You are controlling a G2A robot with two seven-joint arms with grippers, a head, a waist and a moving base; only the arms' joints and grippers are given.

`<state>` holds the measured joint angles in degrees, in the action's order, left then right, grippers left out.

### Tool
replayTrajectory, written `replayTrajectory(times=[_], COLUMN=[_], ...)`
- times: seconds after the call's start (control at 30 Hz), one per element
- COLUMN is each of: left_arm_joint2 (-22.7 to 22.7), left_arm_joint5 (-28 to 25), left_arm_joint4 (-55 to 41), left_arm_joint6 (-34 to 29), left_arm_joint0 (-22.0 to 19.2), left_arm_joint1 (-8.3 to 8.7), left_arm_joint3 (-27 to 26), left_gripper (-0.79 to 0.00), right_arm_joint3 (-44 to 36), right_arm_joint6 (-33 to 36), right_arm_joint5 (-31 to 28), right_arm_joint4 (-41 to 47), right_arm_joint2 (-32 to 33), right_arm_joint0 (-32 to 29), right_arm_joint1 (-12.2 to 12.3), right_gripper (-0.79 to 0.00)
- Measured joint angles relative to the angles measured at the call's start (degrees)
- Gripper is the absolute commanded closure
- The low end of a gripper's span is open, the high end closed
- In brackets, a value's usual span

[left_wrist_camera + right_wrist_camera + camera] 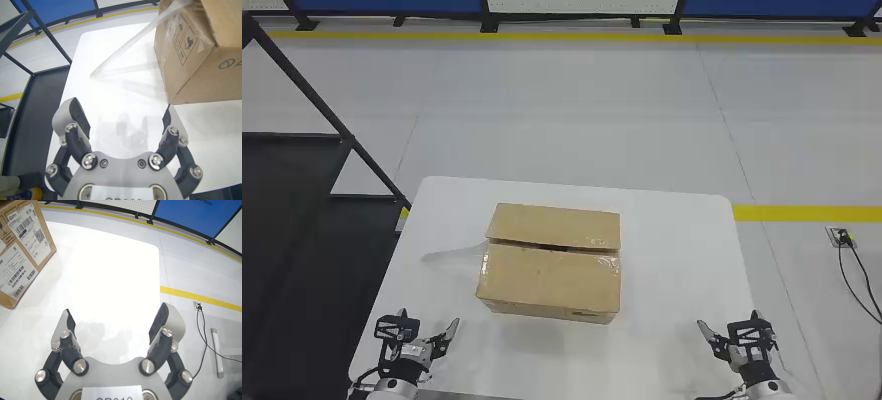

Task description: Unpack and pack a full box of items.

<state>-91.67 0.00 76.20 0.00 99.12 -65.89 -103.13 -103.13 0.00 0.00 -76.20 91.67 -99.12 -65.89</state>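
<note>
The brown rectangular cardboard box [550,262] sits about in the middle of the white round-cornered table [672,300], long side facing the near edge, with bare surface all round it. That placing looks meant to let either arm come at it and to leave room for laying items out. Its two top flaps lie down and meet along a seam that shows a thin dark gap, so the lid seems loose rather than sealed. A strip of clear packing tape [132,39] trails from the box's left end down onto the table toward the left edge, which suggests the seal is already freed. No contents can be seen, and I judge the unpacking not yet begun. White shipping labels [24,247] cover the box's right end. The left gripper [419,338] hangs over the table's near left corner and the right gripper [734,335] over the near right corner. Both are well apart from the box and both are spread wide with nothing between the ribbed pads [79,115] — a ready stance, as I read it, flanking the box so each arm can take one flap. Beyond the table's left edge stands a black metal rack [292,250]. On the floor off the right edge run a yellow floor line [807,213] and a black cable [854,280] from a floor socket.
</note>
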Motion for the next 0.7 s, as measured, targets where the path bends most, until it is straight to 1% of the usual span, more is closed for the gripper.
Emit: replayTrajectory(times=[0.37, 0.43, 0.5, 0.7], left_arm_joint2=[0.07, 0.35, 0.19, -2.2], left_arm_joint5=[-0.12, -1.26, -2.33, -4.99], left_arm_joint4=[-0.01, -0.46, -1.45, -4.92], left_arm_joint6=[0.01, 0.5, 2.15, 5.68], left_arm_joint0=[-0.03, -0.19, -0.23, -1.82], left_arm_joint1=[0.0, -0.04, -0.1, -0.11], left_arm_joint3=[-0.01, 0.03, 0.25, 0.65], left_gripper=[-0.785, -0.785, -0.785, -0.785], right_arm_joint3=[0.01, -0.13, -0.79, -4.5], right_arm_joint6=[0.01, 0.05, 0.45, 3.62], right_arm_joint5=[-0.17, -1.98, -5.14, -12.3], right_arm_joint4=[-0.03, 0.05, 1.07, 5.38], right_arm_joint2=[-0.09, -0.6, -0.99, -2.17], right_arm_joint0=[0.03, 0.47, 1.44, 5.04], right_arm_joint1=[0.0, 0.01, 0.05, 0.08], right_gripper=[-0.785, -0.785, -0.785, -0.785])
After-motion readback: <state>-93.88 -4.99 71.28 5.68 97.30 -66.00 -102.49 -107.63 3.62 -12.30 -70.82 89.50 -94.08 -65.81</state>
